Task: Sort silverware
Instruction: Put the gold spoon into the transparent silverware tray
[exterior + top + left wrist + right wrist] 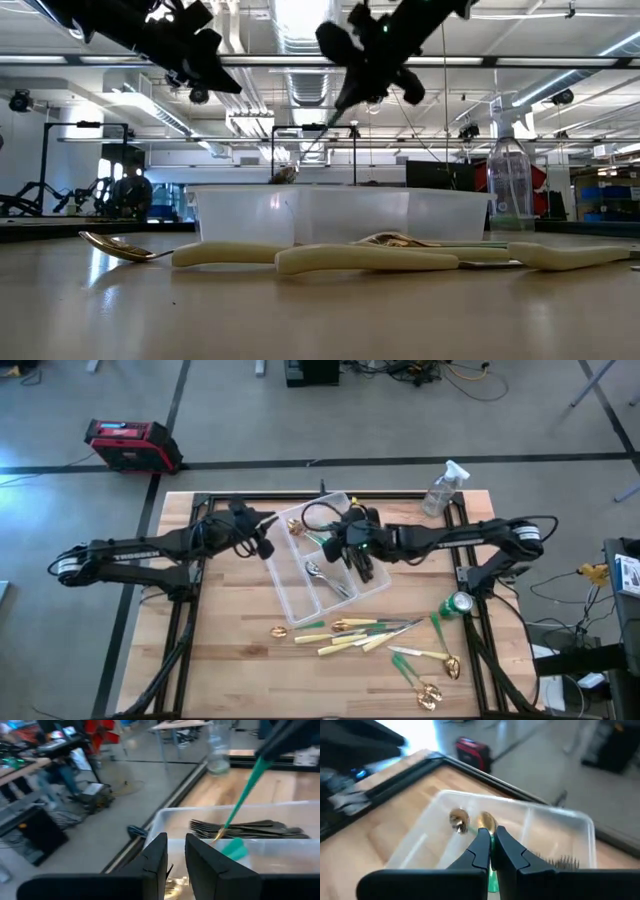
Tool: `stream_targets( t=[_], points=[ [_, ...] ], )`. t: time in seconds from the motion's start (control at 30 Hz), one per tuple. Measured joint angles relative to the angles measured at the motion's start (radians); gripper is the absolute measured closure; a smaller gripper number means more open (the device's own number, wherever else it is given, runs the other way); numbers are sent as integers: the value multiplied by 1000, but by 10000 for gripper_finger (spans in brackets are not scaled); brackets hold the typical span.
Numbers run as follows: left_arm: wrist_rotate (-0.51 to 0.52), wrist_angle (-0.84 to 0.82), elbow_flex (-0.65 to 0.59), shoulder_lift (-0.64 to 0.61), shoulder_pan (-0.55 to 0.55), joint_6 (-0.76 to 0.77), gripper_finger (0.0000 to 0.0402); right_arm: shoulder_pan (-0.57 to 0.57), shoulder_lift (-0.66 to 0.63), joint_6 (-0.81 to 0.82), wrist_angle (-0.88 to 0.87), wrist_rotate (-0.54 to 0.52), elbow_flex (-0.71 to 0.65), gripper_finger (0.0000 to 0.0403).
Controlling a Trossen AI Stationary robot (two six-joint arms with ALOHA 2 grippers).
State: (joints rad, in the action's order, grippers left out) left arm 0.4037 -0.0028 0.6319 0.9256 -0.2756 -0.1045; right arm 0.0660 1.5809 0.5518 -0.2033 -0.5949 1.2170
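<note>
Above the clear plastic divided tray [300,585], a green-handled gold spoon [486,827] is being gripped by the right pincer [491,851]; the left pincer [176,862] is being held slightly parted, empty.

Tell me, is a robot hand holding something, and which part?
The right gripper pinches a green-handled gold spoon by its green handle, over the clear tray. The left gripper holds nothing.
</note>
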Motion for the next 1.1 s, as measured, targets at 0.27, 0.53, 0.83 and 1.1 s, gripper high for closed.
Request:
stream_targets(
  t=[0.27, 0.53, 0.83, 1.1],
  points=[
    [14, 1, -18, -11, 2, -5, 348, 24, 97, 334, 131, -120, -103, 403],
    [14, 37, -37, -2, 0, -11, 348, 30, 176, 554, 247, -145, -127, 403],
    [13, 89, -89, 4, 1, -6, 348, 43, 259, 707, 269, -130, -91, 403],
    [10, 105, -91, 3, 1, 3, 348, 51, 267, 670, 269, -69, -77, 396]
  ],
)
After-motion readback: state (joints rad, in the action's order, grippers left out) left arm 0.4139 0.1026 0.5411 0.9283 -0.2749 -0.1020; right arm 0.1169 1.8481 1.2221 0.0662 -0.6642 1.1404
